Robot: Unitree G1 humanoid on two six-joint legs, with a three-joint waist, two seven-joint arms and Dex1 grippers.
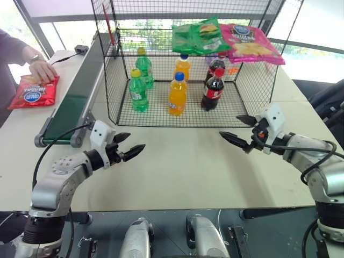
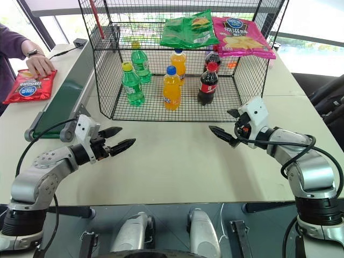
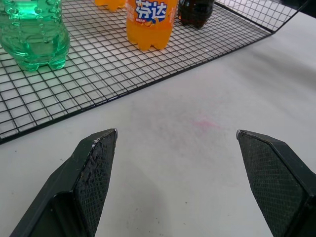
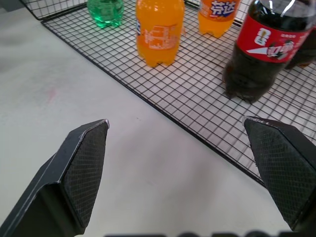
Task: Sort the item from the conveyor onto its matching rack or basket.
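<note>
The item, a red chip bag (image 1: 33, 92), lies flat on the table at the far left, beside the conveyor (image 1: 70, 110) and not on its dark-green belt. A person's hand (image 1: 42, 69) rests at the bag's far edge. The black wire cage (image 1: 156, 115) stands mid-table, beyond both grippers. My left gripper (image 1: 136, 141) hovers open over the table near the conveyor's roller end, nothing between its fingers. My right gripper (image 1: 229, 126) is open and empty in front of the cage's right corner. In the wrist views, the left gripper (image 3: 176, 132) and the right gripper (image 4: 176, 120) both face the mesh floor.
Inside the cage stand two green bottles (image 1: 138, 91), two orange bottles (image 1: 177, 95) and two cola bottles (image 1: 213, 88). A green chip bag (image 1: 200, 36) and a pink chip bag (image 1: 248, 43) lie on the cage's upper shelf. A small black device (image 1: 81, 49) sits beyond the conveyor.
</note>
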